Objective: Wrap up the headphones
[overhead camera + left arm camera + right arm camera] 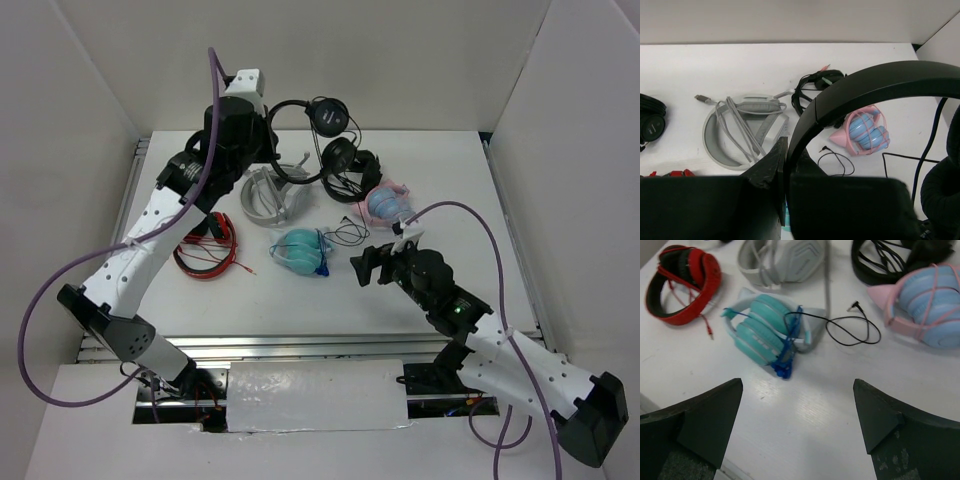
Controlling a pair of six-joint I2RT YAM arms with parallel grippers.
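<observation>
Your left end effector (pixel 787 160) is clamped shut on the headphones (pixel 328 116), pinching the thin black headband (pixel 880 82) near the middle of its arc. That holds the pair in the air at the upper centre of the overhead frame, clear of the desk (pixel 300 290). Your right end effector (pixel 797 390) hovers over the desk at lower centre-right, fingers spread wide with nothing between them. Expect a light load: the headband looks like a springy strip that will flex and twist if you pull on it, while the two round padded earcups (pixel 340 155) are soft and will squash, so neither is a firm hold. The cable (pixel 927 145) is the awkward part. It is long, thin and limp, it will slip through smooth fingers, and it probably will not hold a loop unless you keep it taut. It drops from the earcup side at the right edge of the left wrist view. The loose loop ending in a plug (pixel 855 304), at the upper right of the right wrist view, appears to be its free end. That loop lies between the teal pair (pixel 762 332) and the pink-and-blue pair (pixel 930 315), so take it near the plug, clear of the teal pair it runs against. The whole set is matte black with a slim arc and small on-ear cups hanging one above the other.
</observation>
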